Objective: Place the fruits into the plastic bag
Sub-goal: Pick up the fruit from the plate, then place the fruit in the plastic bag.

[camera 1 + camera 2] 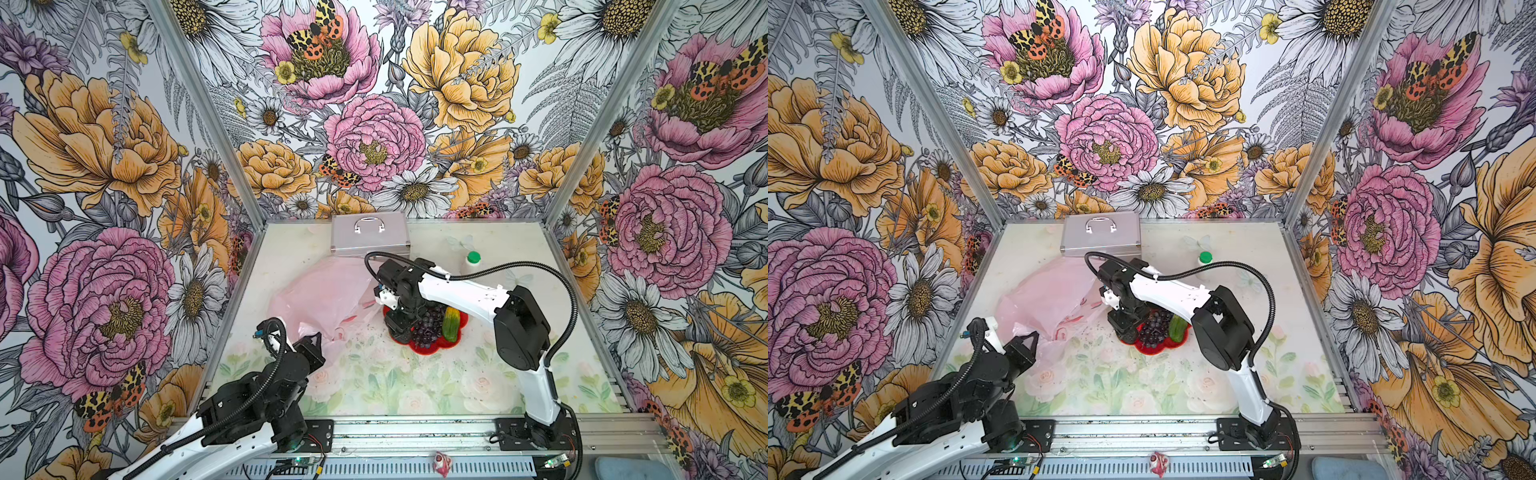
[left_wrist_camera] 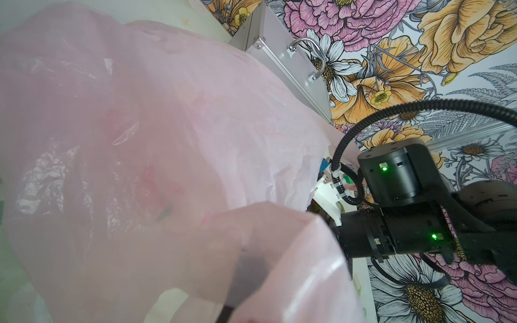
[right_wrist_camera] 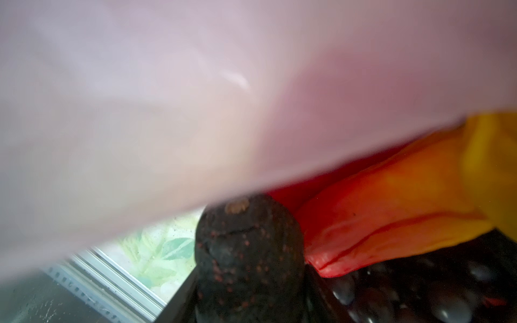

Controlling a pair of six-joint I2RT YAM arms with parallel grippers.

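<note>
Showing in the right wrist view, dark avocado sits beside grapes.

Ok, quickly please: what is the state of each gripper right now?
Left gripper: shut on the edge of the thin translucent pale pink plastic bag.
Right gripper: around the dark brown speckled toy avocado; whether it grips cannot be told.

No text, label, brand, number or sign is legible in any view. The red marks on the plastic bag are too blurred to read. The bottle near the table's far edge is too small to read.
</note>
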